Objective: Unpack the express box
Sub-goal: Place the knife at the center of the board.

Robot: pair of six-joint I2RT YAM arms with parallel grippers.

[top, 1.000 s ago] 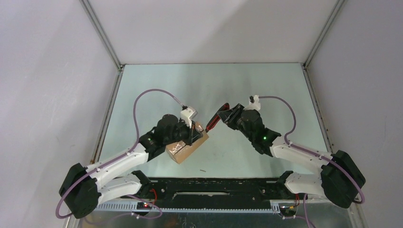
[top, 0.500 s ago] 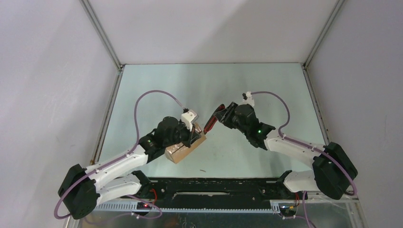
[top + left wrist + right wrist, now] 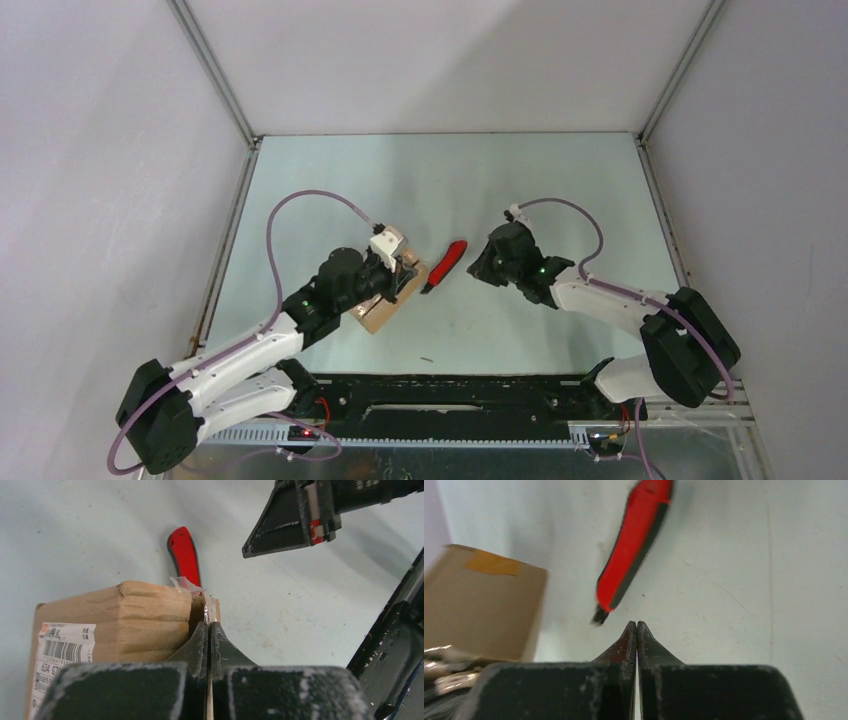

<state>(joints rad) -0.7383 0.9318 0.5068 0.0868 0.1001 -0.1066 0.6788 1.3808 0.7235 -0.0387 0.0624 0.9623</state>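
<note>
Express box [image 3: 125, 615]: flap pinched in closed left gripper [image 3: 209, 626]. Shut, empty right gripper [image 3: 637, 625] just short of utility knife [image 3: 636, 545]. Peel flap upward steadily; avoid tearing.

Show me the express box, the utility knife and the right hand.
express box [image 3: 145, 610], left wrist view, on its corrugated flap edge.
utility knife [image 3: 630, 545], right wrist view, on the red handle.
right hand [image 3: 637, 625], right wrist view, midway between its closed fingertips.
</note>
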